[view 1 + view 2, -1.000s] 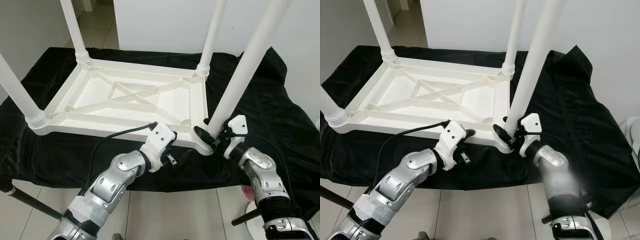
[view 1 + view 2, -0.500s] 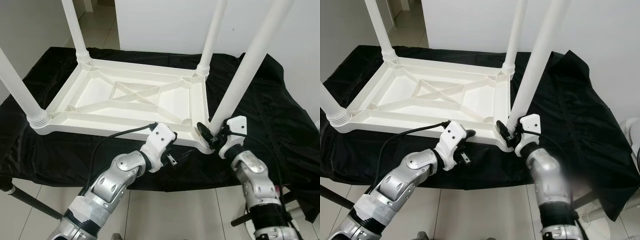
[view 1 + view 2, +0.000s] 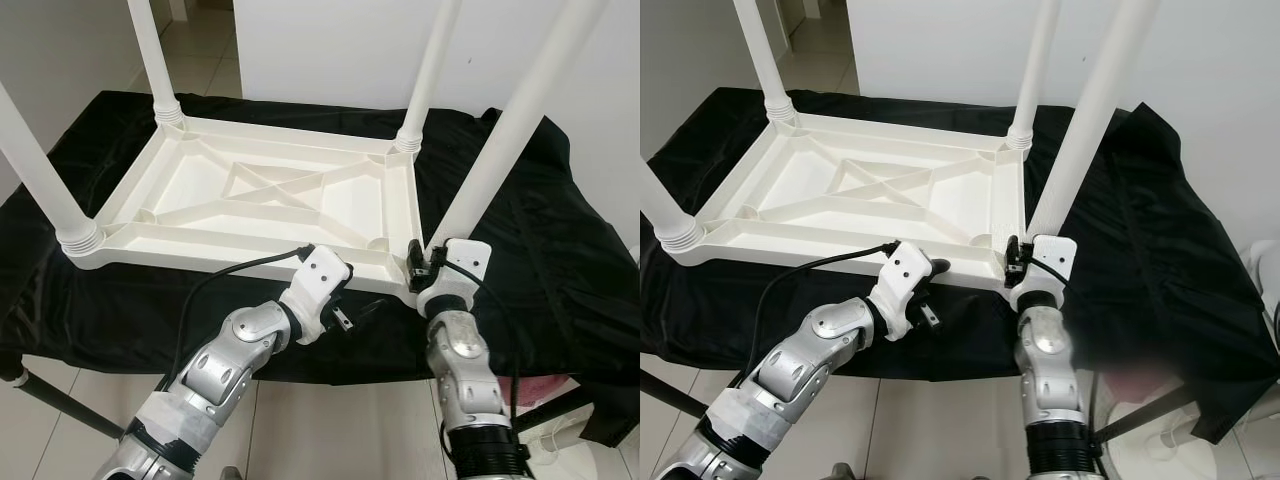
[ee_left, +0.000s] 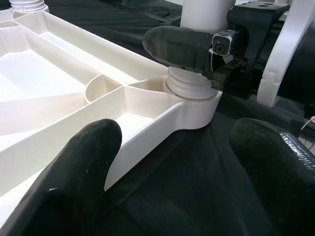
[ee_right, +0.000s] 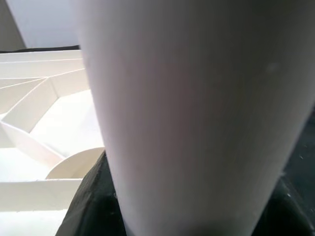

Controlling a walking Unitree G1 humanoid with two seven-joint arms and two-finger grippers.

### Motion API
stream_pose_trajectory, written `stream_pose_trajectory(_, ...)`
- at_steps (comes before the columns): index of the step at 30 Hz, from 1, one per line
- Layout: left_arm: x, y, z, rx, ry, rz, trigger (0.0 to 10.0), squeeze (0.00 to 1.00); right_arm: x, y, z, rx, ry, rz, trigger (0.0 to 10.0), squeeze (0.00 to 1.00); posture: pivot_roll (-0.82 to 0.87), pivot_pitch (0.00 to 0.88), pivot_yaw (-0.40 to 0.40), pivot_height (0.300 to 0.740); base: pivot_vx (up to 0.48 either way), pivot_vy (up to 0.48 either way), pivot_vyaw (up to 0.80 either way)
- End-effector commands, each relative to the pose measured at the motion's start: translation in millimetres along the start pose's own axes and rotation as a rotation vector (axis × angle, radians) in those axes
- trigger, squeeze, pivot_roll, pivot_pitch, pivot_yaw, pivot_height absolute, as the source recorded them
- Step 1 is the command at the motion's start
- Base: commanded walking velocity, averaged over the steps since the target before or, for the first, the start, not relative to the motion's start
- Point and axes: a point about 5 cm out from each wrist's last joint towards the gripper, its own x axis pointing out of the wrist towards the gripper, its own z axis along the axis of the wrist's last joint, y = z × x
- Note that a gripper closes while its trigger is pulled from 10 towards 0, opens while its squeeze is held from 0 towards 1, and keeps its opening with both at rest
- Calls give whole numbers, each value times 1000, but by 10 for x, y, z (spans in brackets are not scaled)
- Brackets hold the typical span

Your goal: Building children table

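White plastic table top is being kept upside down on a black cloth covering the work surface, ribbed underside facing up, near the middle of the head view. Four white legs are being carried in its corner sockets: far-left leg at 11 o'clock, far-right leg at 1 o'clock, near-left leg at 9 o'clock, near-right leg at 3 o'clock, all pointing up. The base of the near-right leg is being grasped by the right gripper, just above the threaded collar at the table's near-right corner; in the left wrist view one black finger is seen wrapped against the leg right over the collar. In the right wrist view the leg is being pressed close to the camera, with the table ribs beside it. The left gripper is being held at 6 o'clock, just below the table's near edge, over the cloth, fingers spread apart and grasping nothing, pointed toward the same corner.
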Motion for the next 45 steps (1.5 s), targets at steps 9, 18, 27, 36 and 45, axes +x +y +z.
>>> stream_pose_trajectory(9,-19,-63,-34,7,10,-74,10000,0,-25,-33,25,65,-21,22,10000,1000,-20,35,-55,740,0,0,0)
stream_pose_trajectory(18,-21,-91,-50,7,13,-83,10000,0,-33,-206,79,47,-58,180,10000,1000,-25,39,-54,740,0,0,0)
stream_pose_trajectory(27,-26,-80,-42,3,13,-76,10000,0,-57,-285,32,-13,-23,481,10000,0,-30,57,-50,740,0,0,0)
stream_pose_trajectory(36,-14,-104,-46,0,16,-82,10000,0,112,-262,-6,-114,20,660,10000,0,-24,61,-53,740,0,0,0)
stream_pose_trajectory(45,-18,-96,-39,2,15,-77,10000,0,228,-323,-20,-151,42,709,2471,0,-14,53,-59,740,0,0,0)
